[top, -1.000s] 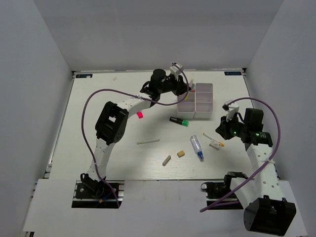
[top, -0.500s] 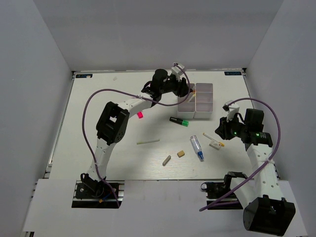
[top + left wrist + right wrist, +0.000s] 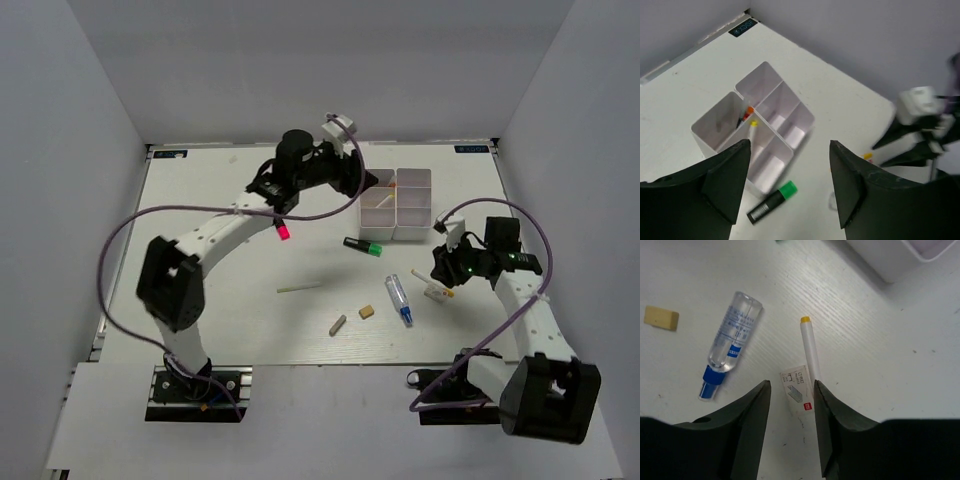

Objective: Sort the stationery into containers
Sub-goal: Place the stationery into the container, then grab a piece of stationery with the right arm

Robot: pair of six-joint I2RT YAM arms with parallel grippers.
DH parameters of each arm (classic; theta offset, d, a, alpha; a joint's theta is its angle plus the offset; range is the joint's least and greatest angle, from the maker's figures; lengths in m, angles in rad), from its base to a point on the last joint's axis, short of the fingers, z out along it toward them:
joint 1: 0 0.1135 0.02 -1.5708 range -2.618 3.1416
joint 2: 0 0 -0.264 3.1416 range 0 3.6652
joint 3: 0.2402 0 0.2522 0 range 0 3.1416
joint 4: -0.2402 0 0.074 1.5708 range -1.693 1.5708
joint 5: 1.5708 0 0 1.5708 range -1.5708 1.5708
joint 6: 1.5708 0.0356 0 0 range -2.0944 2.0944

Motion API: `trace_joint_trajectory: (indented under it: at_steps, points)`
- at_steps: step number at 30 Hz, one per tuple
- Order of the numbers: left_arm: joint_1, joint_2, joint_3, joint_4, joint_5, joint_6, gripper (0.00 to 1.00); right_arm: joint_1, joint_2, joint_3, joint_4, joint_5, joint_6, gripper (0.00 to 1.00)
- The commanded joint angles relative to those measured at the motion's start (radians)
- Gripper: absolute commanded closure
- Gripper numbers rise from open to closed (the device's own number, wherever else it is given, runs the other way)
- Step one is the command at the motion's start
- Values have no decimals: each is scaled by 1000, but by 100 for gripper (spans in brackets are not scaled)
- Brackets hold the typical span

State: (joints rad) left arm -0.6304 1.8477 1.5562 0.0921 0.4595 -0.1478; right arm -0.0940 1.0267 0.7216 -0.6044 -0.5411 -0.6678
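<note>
The white six-compartment container [image 3: 412, 205] stands at the back right; two left compartments hold thin pens [image 3: 747, 114]. My left gripper [image 3: 362, 180] hovers open and empty beside it, jaws wide [image 3: 789, 165]. A green-capped black marker [image 3: 362, 245] [image 3: 772, 201] lies in front of the box. My right gripper [image 3: 443, 272] is open, its jaws [image 3: 790, 387] straddling a small white staple box [image 3: 797, 390] that lies against a yellow-tipped white pen [image 3: 811, 352]. The blue-tipped clear tube [image 3: 730, 351] lies to its left.
A pink-ended marker [image 3: 284, 232] shows under the left arm. A pale stick [image 3: 300, 288], a grey eraser [image 3: 338, 324] and a tan eraser [image 3: 367, 311] [image 3: 661, 318] lie mid-table. Grey walls close in the table on three sides.
Both grippers have opened. The left arm has drawn back left from above the container, leaving a pen in it. The right gripper has come down slightly over the staple box.
</note>
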Motion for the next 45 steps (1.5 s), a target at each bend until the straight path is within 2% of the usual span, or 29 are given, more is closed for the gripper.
trace_joint_trajectory:
  at_steps: [1, 2, 5, 7, 8, 10, 12, 17, 23, 26, 35, 38, 39, 42, 45]
  points:
    - [17, -203, -140, -176, -50, -117, 25, 25, 105, 5, -1, 56, -95, 53]
    - [17, -279, -181, -233, -86, -136, 23, 37, 125, 16, 2, 61, -95, 53]
    - [17, -446, -387, -250, -123, -170, 20, 85, 174, 18, 46, 92, -64, 42]
    - [17, -530, -529, -265, -165, -220, 13, 92, 205, 13, 66, 136, -53, 39]
    - [17, -569, -573, -276, -206, -232, 13, 140, 211, 10, 87, 145, -40, 39]
    - [17, -686, -672, -293, -260, -285, 5, 154, 243, 9, 106, 182, -29, 39]
    - [17, -754, -747, -314, -311, -324, 2, 180, 265, -4, 141, 222, 11, 39]
    - [17, -878, -817, -365, -341, -372, 1, 215, 337, 5, 238, 314, 97, 40]
    - [17, -904, -849, -449, -372, -392, 1, 243, 392, 24, 259, 329, 100, 42]
    - [17, -892, -840, -514, -400, -351, 1, 249, 429, 32, 246, 331, 85, 42]
    - [17, -872, -840, -548, -401, -265, 1, 246, 493, 27, 186, 264, 31, 55]
    - [17, -872, -860, -548, -401, -253, 1, 244, 500, 10, 184, 263, 27, 67]
    - [17, -872, -860, -539, -401, -253, 1, 243, 498, 10, 180, 262, 25, 76]
    - [17, -872, -871, -528, -401, -243, 1, 244, 477, 4, 169, 260, 22, 90]
    - [17, -861, -871, -519, -351, -216, 1, 244, 441, 19, 135, 239, 11, 95]
